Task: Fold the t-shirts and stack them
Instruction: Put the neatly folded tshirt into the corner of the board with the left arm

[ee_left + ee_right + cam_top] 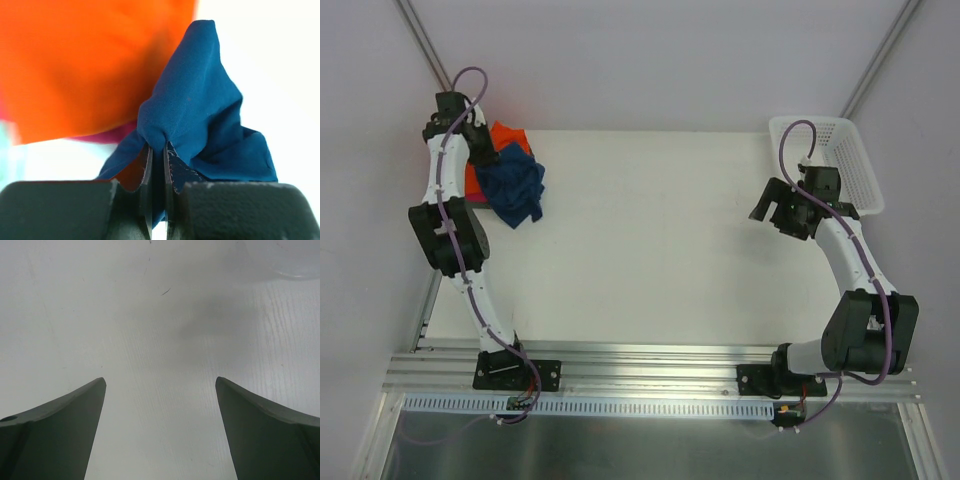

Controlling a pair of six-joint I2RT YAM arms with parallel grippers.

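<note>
Two arms reach over a white surface [650,230].

From above, the left hand [485,145] is far out at about 10 o'clock on the surface, right at a little pile of t-shirts. The navy blue t-shirt [513,185] is all bunched up. It lies partly on the orange t-shirt [505,133] and spills off it toward 4 o'clock. The right hand [772,212] hangs at about 3 o'clock, well apart from the shirts. Its two fingers stand wide apart with nothing between them. A white basket [850,140] sits at 2 o'clock, near that hand.

From the left wrist, the left hand is pinched tight on a fold of the navy blue t-shirt. The cloth rises from the pinch in a soft peak toward 12 o'clock. The orange t-shirt fills the picture at 10 o'clock. A thin strip of a pink t-shirt [107,135] peeks out under the orange edge.

From the right wrist, two dark fingers [60,430] show at 7 and 5 o'clock, far from each other. Only the bare white surface lies between them. Something pale shows at 1 o'clock, too blurry to name.
</note>
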